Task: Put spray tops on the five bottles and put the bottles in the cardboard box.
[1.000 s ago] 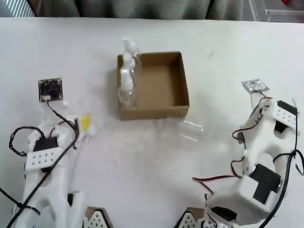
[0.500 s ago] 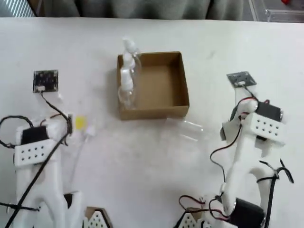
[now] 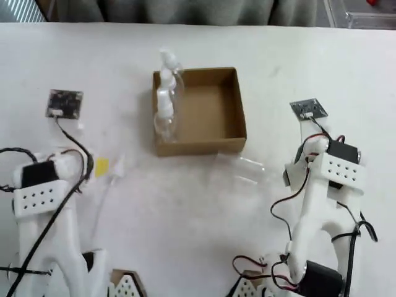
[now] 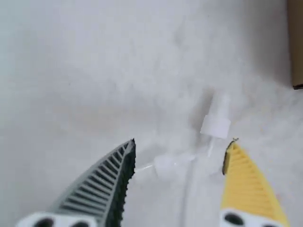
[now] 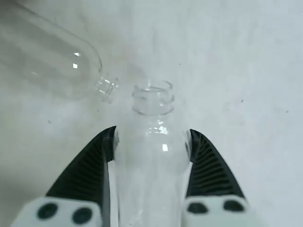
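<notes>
Bottle [image 5: 151,156] with a bare neck sits clamped in the right gripper [image 5: 151,132]; a second capless bottle [image 5: 42,52] lies on the desk [image 5: 246,56] just beside it; left gripper [image 4: 182,142] hangs wide open over a spray top [image 4: 215,125]; capped bottles [image 3: 166,102] sit in the cardboard box [image 3: 240,105]
</notes>
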### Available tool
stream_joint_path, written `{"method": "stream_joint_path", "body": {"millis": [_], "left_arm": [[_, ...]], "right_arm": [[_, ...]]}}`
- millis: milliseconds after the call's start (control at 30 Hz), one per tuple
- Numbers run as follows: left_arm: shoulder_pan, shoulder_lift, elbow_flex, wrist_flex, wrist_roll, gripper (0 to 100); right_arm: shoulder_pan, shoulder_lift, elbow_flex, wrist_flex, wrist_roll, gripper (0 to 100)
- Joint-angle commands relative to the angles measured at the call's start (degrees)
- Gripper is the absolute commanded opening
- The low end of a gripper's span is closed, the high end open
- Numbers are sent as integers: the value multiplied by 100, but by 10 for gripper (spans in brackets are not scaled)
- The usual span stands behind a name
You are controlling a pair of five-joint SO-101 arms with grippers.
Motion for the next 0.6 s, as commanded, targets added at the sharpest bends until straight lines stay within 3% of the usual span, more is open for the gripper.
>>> {"method": "stream_joint_path", "body": {"millis": [0, 200, 567], "left_arm": [[470, -101, 211, -343, -44, 290], [743, 163, 158, -396, -35, 290], [725, 2492, -1178, -448, -79, 290]], "right_arm": [[-13, -207, -62, -66, -18, 15], [-13, -207, -62, -57, -35, 15], [-13, -198, -53, -57, -18, 15]]}}
